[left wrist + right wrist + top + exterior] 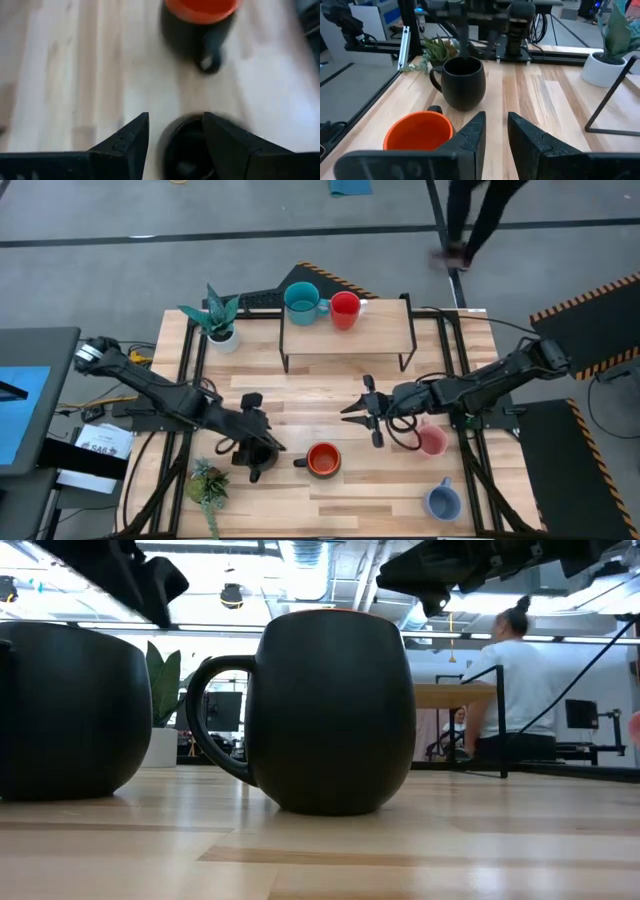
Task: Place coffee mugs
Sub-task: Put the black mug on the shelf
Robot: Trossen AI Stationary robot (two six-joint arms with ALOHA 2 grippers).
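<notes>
Two mugs done, four to go, by my read: the teal mug [301,301] and red mug [345,310] stand side by side on the small raised shelf [395,340] at the far side of the worktop [300,385], well beyond both sets of fingers. The other four sit down on the worktop. The black mug [463,83] stands upright right at the left gripper [256,453]; in the left wrist view its dark rim [182,150] shows between the two fingers [127,142], which are partly open above it and, as far as I can tell, not yet pressing on it, so this looks like a grasp about to close. The orange mug [323,461], dark outside and orange inside, sits just past those fingers, handle toward them. The right gripper [364,415] hangs above the middle of the worktop, fingers slightly apart and holding nothing; from its wrist view the orange mug [418,131] lies just ahead beside one finger and the black mug a little farther on. The pink mug [430,440] sits behind the right fingers, under that arm's wrist, and the light blue mug [442,501] stands farther back near the front edge. Free space shows on the shelf beside the red mug. A potted plant [218,318] stands by the shelf's end.
</notes>
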